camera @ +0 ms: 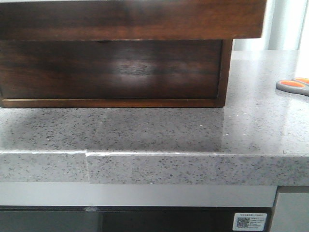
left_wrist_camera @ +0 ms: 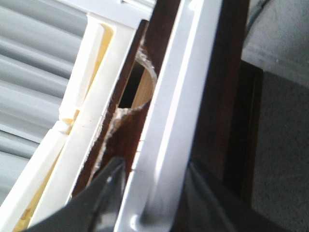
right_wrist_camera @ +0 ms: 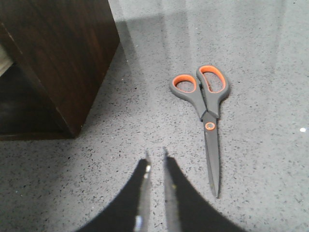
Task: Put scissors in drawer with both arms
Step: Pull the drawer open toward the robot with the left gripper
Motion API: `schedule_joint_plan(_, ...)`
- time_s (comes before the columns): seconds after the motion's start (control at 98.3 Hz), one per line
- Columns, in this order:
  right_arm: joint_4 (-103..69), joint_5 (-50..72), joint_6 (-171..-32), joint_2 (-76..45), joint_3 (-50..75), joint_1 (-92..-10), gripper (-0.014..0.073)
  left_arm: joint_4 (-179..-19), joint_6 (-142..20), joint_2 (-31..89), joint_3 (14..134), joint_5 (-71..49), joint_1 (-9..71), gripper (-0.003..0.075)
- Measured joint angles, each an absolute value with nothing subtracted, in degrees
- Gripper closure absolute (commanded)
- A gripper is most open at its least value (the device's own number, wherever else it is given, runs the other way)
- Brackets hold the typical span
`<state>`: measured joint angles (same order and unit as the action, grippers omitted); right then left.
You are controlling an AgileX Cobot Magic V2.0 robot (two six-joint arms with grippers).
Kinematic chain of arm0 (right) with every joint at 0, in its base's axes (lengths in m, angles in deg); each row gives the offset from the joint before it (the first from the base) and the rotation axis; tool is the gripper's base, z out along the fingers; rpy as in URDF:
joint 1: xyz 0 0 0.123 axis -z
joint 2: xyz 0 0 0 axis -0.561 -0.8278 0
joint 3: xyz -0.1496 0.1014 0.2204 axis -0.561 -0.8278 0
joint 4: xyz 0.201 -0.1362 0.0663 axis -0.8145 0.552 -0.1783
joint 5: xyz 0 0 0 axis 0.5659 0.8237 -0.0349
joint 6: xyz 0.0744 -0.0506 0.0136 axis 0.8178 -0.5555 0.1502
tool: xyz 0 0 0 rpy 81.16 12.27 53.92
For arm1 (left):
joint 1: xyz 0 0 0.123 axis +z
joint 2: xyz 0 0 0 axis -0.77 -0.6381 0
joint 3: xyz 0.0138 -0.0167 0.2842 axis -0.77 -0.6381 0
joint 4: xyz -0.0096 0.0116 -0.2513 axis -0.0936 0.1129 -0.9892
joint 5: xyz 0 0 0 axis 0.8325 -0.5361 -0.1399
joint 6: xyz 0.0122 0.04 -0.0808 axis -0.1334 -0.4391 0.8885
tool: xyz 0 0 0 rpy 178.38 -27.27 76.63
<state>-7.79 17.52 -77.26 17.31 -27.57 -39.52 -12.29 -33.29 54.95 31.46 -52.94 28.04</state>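
Observation:
The scissors (right_wrist_camera: pixel 206 108), grey with orange-lined loops, lie flat on the speckled counter, blades closed; in the front view they show at the far right edge (camera: pixel 293 85). My right gripper (right_wrist_camera: pixel 155 157) hovers over the bare counter beside the blade tips, jaws almost together and empty. The drawer (camera: pixel 130 19) juts out from the top of the wooden chest (camera: pixel 111 72). My left gripper (left_wrist_camera: pixel 154 191) straddles the drawer front (left_wrist_camera: pixel 166 135), a white-looking strip with dark wood behind it, one finger on each side. Neither gripper shows in the front view.
Another dark wood front with a half-round notch (left_wrist_camera: pixel 137 89) lies beyond the held strip, next to cream-coloured parts (left_wrist_camera: pixel 82 121). The chest's corner (right_wrist_camera: pixel 72 63) stands near the scissors. The counter's front edge (camera: pixel 154 166) runs across below the chest.

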Motion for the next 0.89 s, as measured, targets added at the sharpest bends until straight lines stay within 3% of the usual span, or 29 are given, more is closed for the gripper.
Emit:
schedule_joint_plan(0.081, -7.79, 17.52, -77.26, 17.31, -27.57, -39.52, 0.0362, -10.97, -32.77, 54.95, 31.46, -54.46, 28.04, 0.0361)
schedule_joint_plan(0.173, -7.79, 17.52, -77.26, 17.21, -27.43, -39.52, 0.0329, -9.98, -31.76, 54.95, 31.46, -56.54, 28.04, 0.0361)
schedule_joint_plan(0.895, -6.24, 20.98, -77.26, -1.86, -16.19, -39.52, 0.0329, 2.80, -19.43, 55.67, 30.98, -59.57, 28.04, 0.0361)
